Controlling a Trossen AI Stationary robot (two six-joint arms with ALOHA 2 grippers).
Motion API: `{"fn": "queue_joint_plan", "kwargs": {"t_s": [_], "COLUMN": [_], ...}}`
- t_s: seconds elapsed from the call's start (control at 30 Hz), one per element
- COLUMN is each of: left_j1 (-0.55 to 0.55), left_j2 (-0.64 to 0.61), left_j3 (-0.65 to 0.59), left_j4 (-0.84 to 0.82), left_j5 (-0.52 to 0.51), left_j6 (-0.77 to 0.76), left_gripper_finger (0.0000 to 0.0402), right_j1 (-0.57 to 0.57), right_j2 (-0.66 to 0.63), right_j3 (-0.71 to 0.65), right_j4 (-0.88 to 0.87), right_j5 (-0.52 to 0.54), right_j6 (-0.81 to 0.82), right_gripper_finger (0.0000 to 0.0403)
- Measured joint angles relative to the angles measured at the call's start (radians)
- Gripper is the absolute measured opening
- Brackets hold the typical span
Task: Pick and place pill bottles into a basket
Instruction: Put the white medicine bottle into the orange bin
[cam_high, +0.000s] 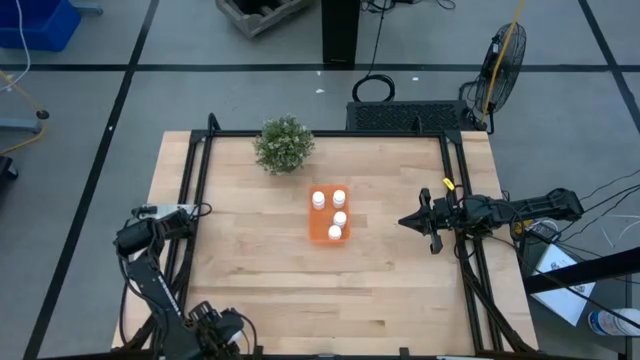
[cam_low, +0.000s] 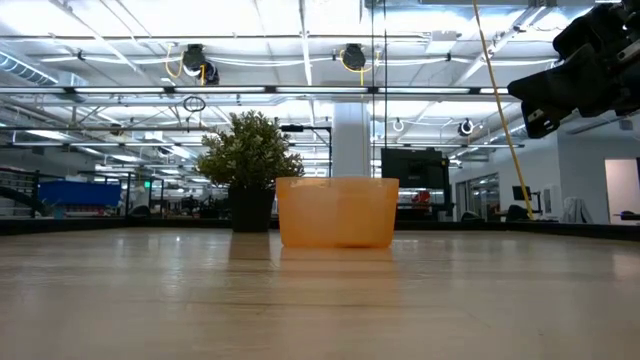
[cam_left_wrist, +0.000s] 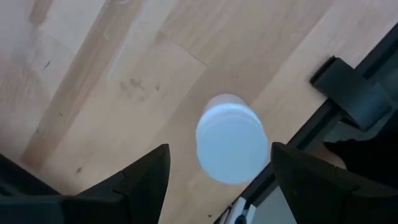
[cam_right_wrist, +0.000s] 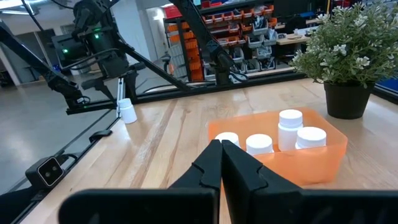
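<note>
The orange basket stands mid-table and holds several white pill bottles. It also shows in the low view. One more white pill bottle stands upright on the wood beside the near black rail, and shows far off in the right wrist view. My left gripper is open above it, pointing down, with a finger on either side of the cap. In the high view the gripper hides this bottle. My right gripper is shut and empty, right of the basket.
A bushy green potted plant stands at the far side, just beyond the basket. Black frame rails run along the table's left and right sides. Bare wood lies between the left rail and the basket.
</note>
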Motion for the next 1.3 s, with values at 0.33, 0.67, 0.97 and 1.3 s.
{"fn": "queue_joint_plan", "kwargs": {"t_s": [0.33,0.67,0.97,1.3], "left_j1": [0.007,0.024,0.033,0.040], "left_j2": [0.000,0.000,-0.001,-0.001], "left_j3": [-0.047,-0.092,-0.092,-0.092], "left_j4": [0.067,0.111,0.126,0.122], "left_j5": [0.003,0.051,0.010,-0.050], "left_j6": [0.018,0.041,0.079,0.074], "left_gripper_finger": [0.0285,0.0224,0.0177,0.0186], "right_j1": [0.000,0.000,0.000,0.000], "right_j2": [0.000,0.000,0.000,0.000], "right_j3": [0.000,0.000,0.000,0.000], "right_j4": [0.000,0.000,0.000,0.000], "right_j5": [0.000,0.000,0.000,0.000], "right_j6": [0.000,0.000,0.000,0.000], "right_gripper_finger": [0.0000,0.0000,0.0000,0.0000]}}
